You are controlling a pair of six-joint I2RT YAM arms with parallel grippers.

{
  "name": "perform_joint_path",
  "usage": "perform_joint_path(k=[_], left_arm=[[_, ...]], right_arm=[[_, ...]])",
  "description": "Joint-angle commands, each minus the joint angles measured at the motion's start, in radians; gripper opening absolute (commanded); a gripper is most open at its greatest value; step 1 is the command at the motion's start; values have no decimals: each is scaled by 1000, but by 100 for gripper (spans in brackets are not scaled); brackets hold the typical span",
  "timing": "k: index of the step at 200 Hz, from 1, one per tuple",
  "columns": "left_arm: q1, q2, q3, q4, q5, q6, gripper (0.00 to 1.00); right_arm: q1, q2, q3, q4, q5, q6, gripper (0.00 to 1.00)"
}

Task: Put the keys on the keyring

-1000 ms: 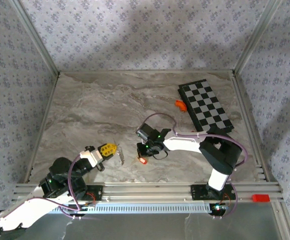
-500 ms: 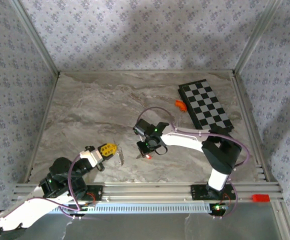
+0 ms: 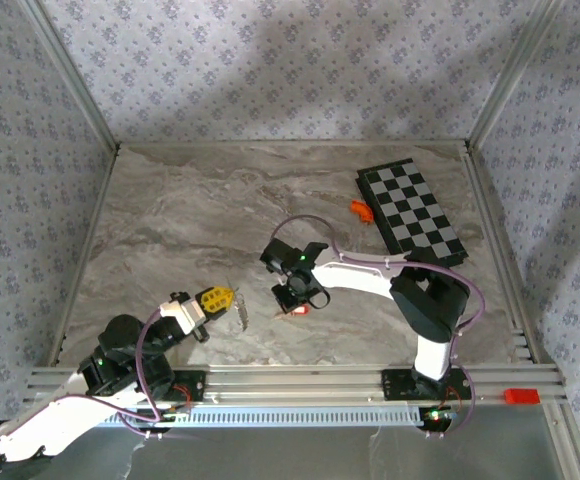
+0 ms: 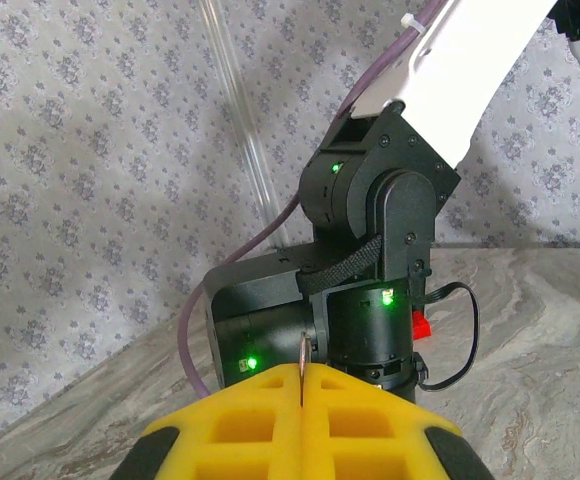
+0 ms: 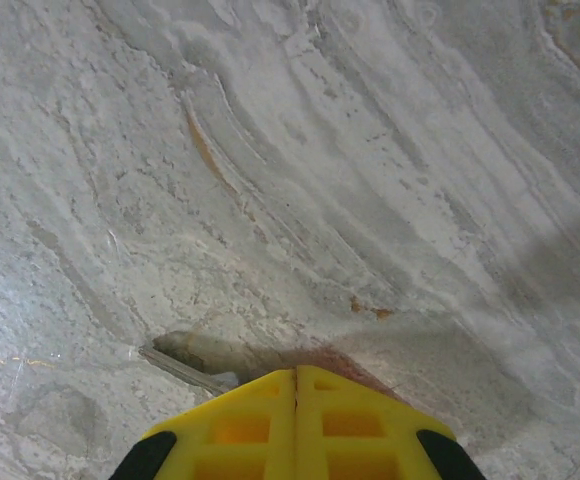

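Left tool (image 3: pixel 225 297) tight on keyring (image 3: pixel 240 313), right tool (image 3: pixel 292 303) on key (image 3: pixel 292 313) (jaws together), above marble table (image 3: pixel 190 220), floral walls (image 3: pixel 270 70).

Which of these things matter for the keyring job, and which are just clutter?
Job: key, in the right gripper; keyring, in the left gripper.
Lying about: checkerboard; orange piece beside it; red block on the front rail.

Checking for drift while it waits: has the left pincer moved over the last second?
No. The left pincer keeps its spot against the near rail, with no shift either way.
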Motion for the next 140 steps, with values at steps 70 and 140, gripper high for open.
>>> perform_joint_path(k=[70, 140], left_arm=[[-6, -14, 8, 25, 6, -9, 0], [-6, -14, 9, 24, 6, -9, 0]], right_arm=[[2, 31, 13, -38, -16, -9, 4], [-7, 33, 1, -33, -42, 7, 9]])
